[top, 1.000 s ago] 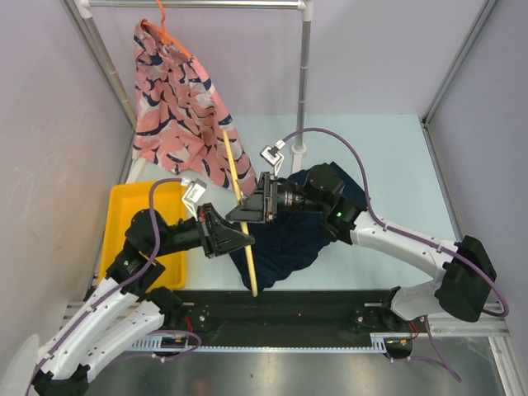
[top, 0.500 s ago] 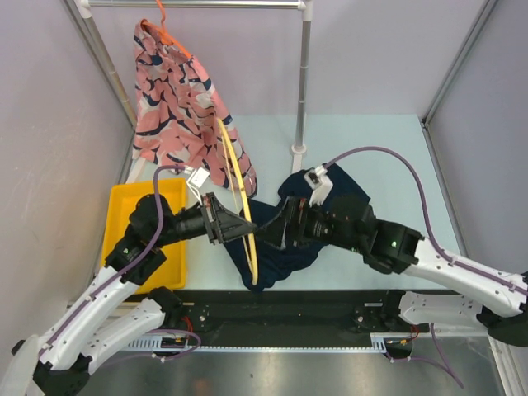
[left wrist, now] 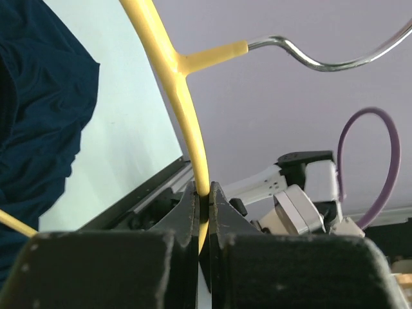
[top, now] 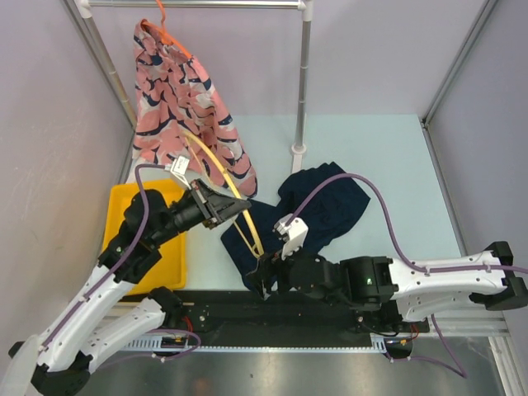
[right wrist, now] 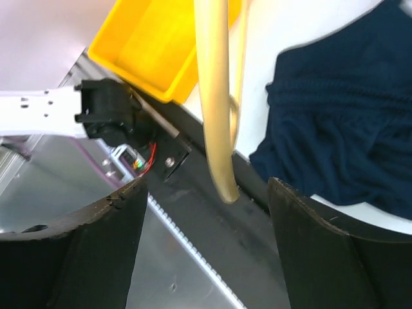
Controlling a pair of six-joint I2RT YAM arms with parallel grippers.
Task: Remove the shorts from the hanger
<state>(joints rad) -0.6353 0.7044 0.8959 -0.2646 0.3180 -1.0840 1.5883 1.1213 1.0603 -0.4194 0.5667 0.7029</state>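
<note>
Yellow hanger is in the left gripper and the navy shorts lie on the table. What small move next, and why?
Probably close the right gripper on the hanger too, so the left gripper, which is shut on it, can let go. Its lower end overlaps the edge of the navy shorts, and the right gripper is open around that tip, not holding it.

Navy shorts point(top: 330, 206): plain dark cloth, off any hanger, a crumpled heap flat on the table point(top: 396, 157) near its front edge.

Pink shorts point(top: 177, 115): salmon with a navy-and-white leaf print, hanging limp from an orange hanger point(top: 165, 35) on the rail point(top: 198, 4), back left.

Yellow hanger point(top: 250, 231): bare, tilted, its wire hook up, pinched in the left gripper point(left wrist: 203, 193); its lower end is over the navy heap's left edge.
</note>
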